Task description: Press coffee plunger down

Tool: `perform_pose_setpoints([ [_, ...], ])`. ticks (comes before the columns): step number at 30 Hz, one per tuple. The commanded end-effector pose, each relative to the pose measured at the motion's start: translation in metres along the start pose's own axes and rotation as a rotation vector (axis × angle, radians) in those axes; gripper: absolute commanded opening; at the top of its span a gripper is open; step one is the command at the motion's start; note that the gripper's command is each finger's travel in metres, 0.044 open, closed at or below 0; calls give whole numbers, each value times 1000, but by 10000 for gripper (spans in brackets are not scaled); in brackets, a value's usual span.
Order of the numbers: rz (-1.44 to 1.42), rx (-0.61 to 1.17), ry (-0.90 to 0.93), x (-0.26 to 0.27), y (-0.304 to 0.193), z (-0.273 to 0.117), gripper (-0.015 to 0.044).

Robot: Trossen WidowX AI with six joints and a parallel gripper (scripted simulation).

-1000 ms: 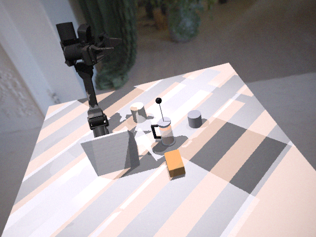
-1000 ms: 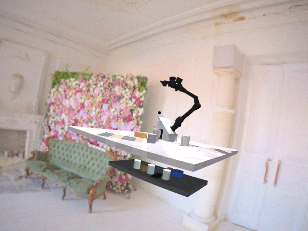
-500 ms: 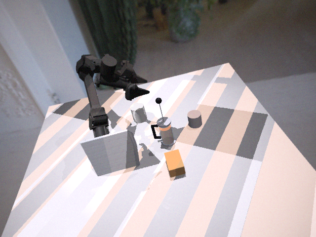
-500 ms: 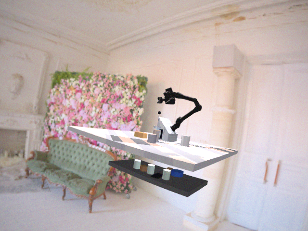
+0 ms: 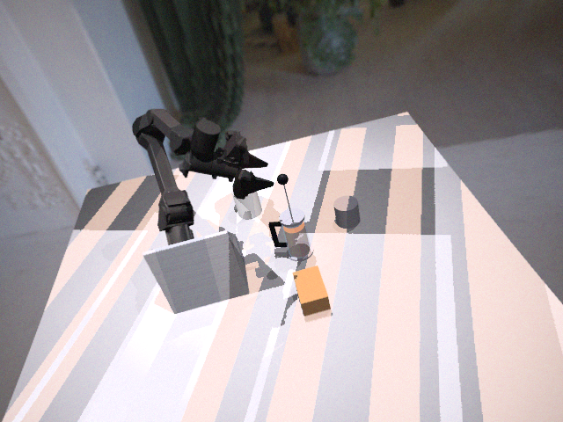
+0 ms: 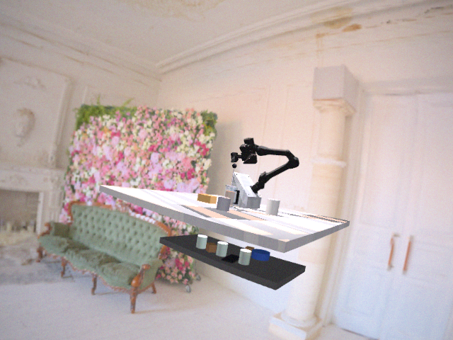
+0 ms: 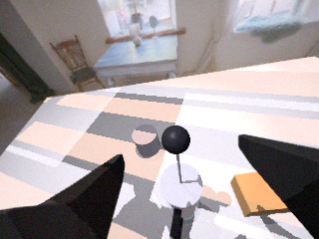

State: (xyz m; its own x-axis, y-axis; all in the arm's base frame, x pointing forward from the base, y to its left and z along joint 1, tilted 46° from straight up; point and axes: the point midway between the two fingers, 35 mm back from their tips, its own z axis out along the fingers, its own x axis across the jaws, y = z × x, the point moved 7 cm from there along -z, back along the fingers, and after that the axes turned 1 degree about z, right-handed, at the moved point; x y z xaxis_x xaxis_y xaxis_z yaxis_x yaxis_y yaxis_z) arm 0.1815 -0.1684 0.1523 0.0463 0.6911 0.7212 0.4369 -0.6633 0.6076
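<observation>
Gripper [image 5: 266,171] is hanging above the striped table [image 5: 409,317], jaws standing spread nearly as wide as they go and gripping nothing. Both dark fingers are pointing toward the plunger knob [image 5: 282,178], which is sitting just beyond the fingertips in the top view, apart from them. In the wrist view the knob [image 7: 175,139] is showing between the two fingers, not touching either one (a gap is visible on both sides).

Coffee press [image 5: 293,236] is standing upright near the middle of the table, glass body with a black handle on the side facing the arm's base. Its thin rod is rising straight from the lid, so the plunger is standing fully raised, not yet pressed.

Around the press: an orange block [image 5: 311,290] is lying just beside it toward the camera in the top view; a grey cylinder [image 5: 346,212] is standing well apart on the far side from the arm; a white cup [image 5: 247,205] is sitting partly under the gripper; a grey wedge-shaped box [image 5: 195,272] is standing near the arm's base.

In the exterior view the arm [image 6: 272,161] is bending forward over the table, gripper [image 6: 233,158] hovering directly above the press [image 6: 230,193]. A dark shelf [image 6: 255,268] below the table is carrying several small cylinders.
</observation>
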Motion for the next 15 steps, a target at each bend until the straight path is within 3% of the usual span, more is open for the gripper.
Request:
perform_pose_setpoints([
  [1, -1, 2, -2, 1, -3, 4, 440],
  [15, -2, 6, -6, -1, -3, 26, 440],
])
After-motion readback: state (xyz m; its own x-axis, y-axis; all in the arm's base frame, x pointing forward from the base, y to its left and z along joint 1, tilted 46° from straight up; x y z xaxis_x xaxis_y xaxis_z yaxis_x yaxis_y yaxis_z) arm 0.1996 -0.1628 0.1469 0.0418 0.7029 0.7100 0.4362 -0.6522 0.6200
